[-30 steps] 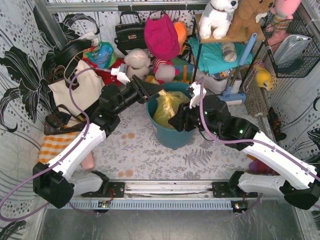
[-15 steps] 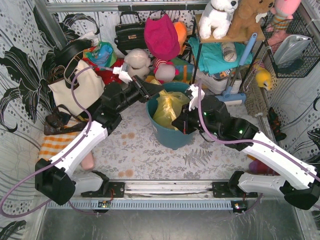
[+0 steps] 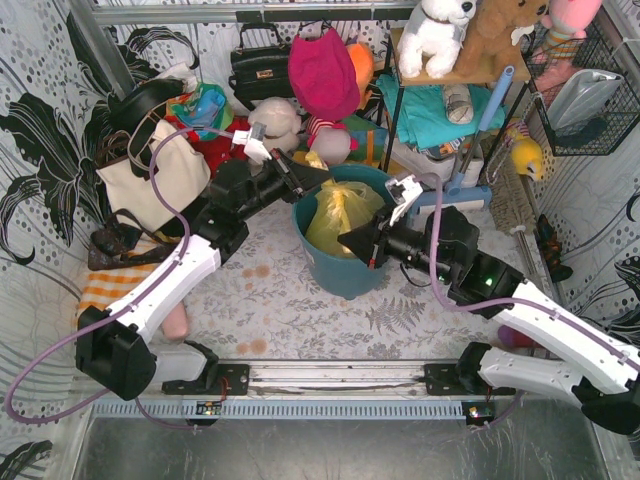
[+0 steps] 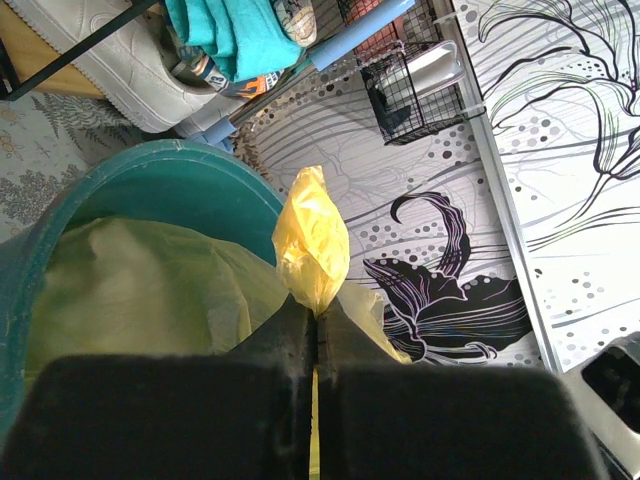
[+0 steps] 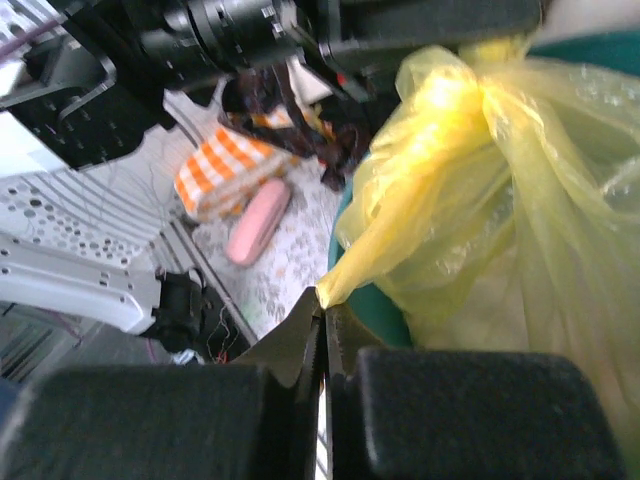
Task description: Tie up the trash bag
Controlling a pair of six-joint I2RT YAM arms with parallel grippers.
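Change: Since a second ago both your tools have gone from apart to pinched together, and your right arm has stayed about where it was over the bin, its tool rising slightly.
Right tool (image 5: 322,310): Its tips are clamped on a stretched, twisted corner of the trash bag (image 3: 342,208), at the near-right side of the rim. The pull looks meant to draw that corner out into a tail.
Trash bag: It sits inside the teal bin (image 3: 345,275), which stands about mid-bench, nearer the far edge. The bin keeps the bag upright while you work the top. I see no knot yet.
Left tool (image 4: 312,330): It is clamped on a second yellow ear of the bag, at the bin's far-left rim.
Why two grips: Holding opposite corners likely gives you two tails to cross and tie.
Risk: The film is thin, so a hard pull could tear it.
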